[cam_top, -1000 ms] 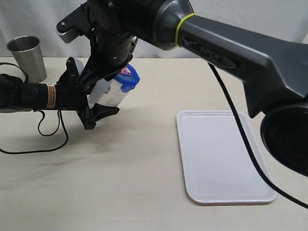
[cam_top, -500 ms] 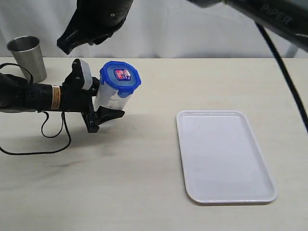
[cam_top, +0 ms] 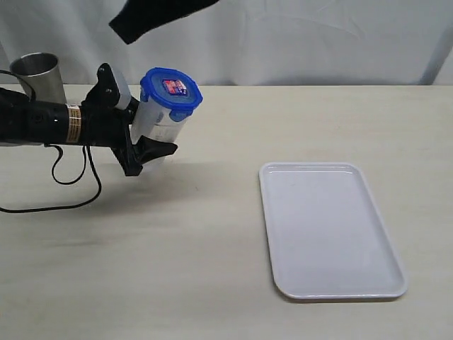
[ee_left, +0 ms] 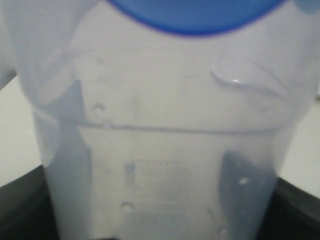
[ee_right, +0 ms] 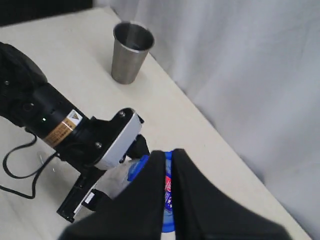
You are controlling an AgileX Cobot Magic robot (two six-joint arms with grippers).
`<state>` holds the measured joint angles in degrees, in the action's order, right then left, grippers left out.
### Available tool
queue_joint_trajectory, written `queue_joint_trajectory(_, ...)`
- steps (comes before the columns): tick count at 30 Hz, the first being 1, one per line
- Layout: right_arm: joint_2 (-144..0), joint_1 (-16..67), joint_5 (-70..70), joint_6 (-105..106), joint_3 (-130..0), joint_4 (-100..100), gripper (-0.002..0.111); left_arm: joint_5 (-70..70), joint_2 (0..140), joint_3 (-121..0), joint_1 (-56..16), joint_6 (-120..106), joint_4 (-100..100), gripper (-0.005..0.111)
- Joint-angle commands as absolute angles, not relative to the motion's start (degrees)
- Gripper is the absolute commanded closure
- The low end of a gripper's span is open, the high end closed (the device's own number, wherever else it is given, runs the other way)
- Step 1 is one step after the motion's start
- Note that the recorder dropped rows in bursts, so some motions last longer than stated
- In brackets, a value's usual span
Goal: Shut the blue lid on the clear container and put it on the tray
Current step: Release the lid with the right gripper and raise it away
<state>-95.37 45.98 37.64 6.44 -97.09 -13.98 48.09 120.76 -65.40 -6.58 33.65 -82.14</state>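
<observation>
The clear container (cam_top: 157, 129) hangs tilted above the table at the left, and my left gripper (cam_top: 141, 124) is shut on its body from the side. The blue lid (cam_top: 170, 92) sits on top, red-and-white sticker up. In the left wrist view the container (ee_left: 160, 150) fills the picture, with the lid (ee_left: 195, 15) at its far end and a dark finger (ee_left: 245, 190) showing through the wall. My right gripper (ee_right: 168, 154) hovers above the lid (ee_right: 167, 205), shut and holding nothing; only its black tip (cam_top: 126, 32) shows in the exterior view. The white tray (cam_top: 329, 227) lies at the right.
A steel cup (cam_top: 37, 74) stands at the back left, behind the left arm; the right wrist view shows that cup (ee_right: 131, 51) too. A black cable (cam_top: 71, 180) loops on the table under the left arm. A white curtain hangs behind the table.
The right gripper rose off the lid toward the top of the view and closed its jaws. The left gripper shifted the lidded container slightly up.
</observation>
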Motion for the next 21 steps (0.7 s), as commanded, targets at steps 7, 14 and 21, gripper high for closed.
queue_joint_trajectory(7,-61.49,44.14,-2.40,-4.32,-52.58,-18.65,0.104,47.52,118.32,-65.39,-6.76,38.97,-83.99,0.107)
queue_joint_trajectory(14,-43.95,39.47,-10.56,-3.49,-35.06,-15.24,0.104,30.15,113.48,-65.39,-11.41,55.13,-98.97,0.107)
queue_joint_trajectory(21,-29.94,38.56,-16.38,-3.23,-22.23,-13.97,0.104,20.91,113.17,-65.29,-20.23,55.10,-99.95,0.107)
